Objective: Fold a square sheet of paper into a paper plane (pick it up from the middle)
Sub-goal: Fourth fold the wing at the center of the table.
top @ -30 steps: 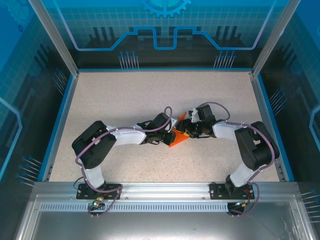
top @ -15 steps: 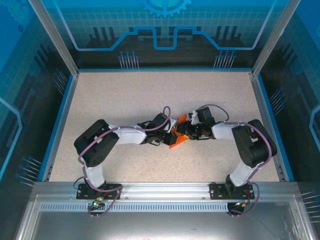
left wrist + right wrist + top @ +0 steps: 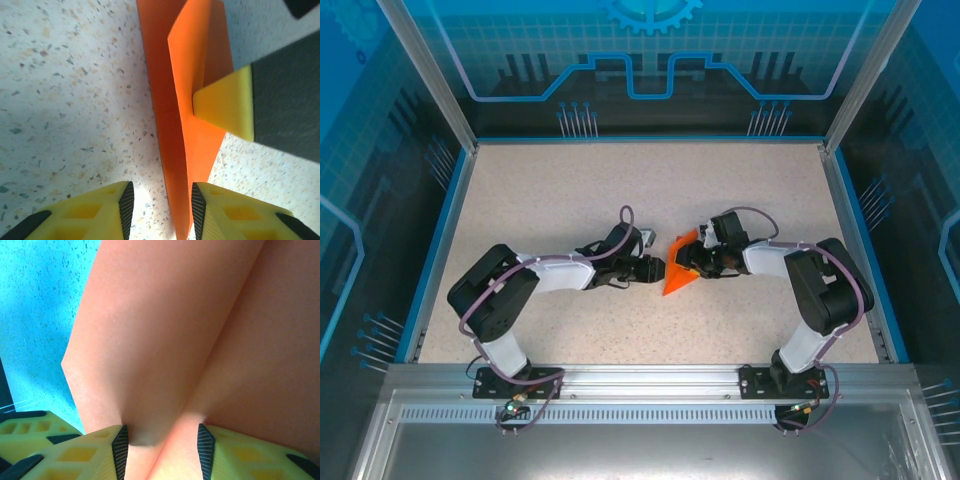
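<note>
The square sheet of paper (image 3: 677, 272) is bright orange and folded into a pointed wedge near the table's middle. My right gripper (image 3: 692, 262) comes at it from the right. In the right wrist view the paper (image 3: 165, 330) lies smooth, with one crease, behind the two parted pads of the right gripper (image 3: 162, 437). One yellow fingertip (image 3: 225, 105) of that gripper presses a raised flap of the paper (image 3: 175, 100). My left gripper (image 3: 658, 267) sits just left of the wedge. The left gripper (image 3: 162, 200) is open, with the narrow tip of the paper lying between its fingers, close to the right pad.
The speckled table (image 3: 570, 190) is bordered by a blue rim (image 3: 438, 240) on the left, back and right. Glass walls and metal posts (image 3: 425, 70) rise around it. A metal rail (image 3: 640, 380) carries both arm bases at the near edge.
My left gripper has opened, let go of the paper and drawn back to the left. The right gripper has closed a little at the paper, which stayed near the middle.
</note>
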Motion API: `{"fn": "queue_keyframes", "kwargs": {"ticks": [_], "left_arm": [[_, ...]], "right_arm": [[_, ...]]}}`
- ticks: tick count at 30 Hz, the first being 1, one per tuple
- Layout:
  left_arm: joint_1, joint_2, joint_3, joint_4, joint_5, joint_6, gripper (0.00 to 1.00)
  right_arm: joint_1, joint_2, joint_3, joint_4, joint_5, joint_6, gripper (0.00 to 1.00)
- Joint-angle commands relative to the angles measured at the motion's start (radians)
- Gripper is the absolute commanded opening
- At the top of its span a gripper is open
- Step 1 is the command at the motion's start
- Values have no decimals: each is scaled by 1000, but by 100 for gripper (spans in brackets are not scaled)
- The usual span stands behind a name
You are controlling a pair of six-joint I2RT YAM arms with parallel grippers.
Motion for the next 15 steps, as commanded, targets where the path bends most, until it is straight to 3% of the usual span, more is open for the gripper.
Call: {"fn": "queue_keyframes", "kwargs": {"ticks": [1,5,15], "left_arm": [[7,-18,-20,75,56,-91,38],[7,2,-30,161,112,-137,38],[-1,64,-17,259,132,-232,31]], "right_arm": [[-2,37,-2,-108,91,4,43],[-3,39,1,-120,102,7,42],[-2,49,3,-136,119,10,35]]}}
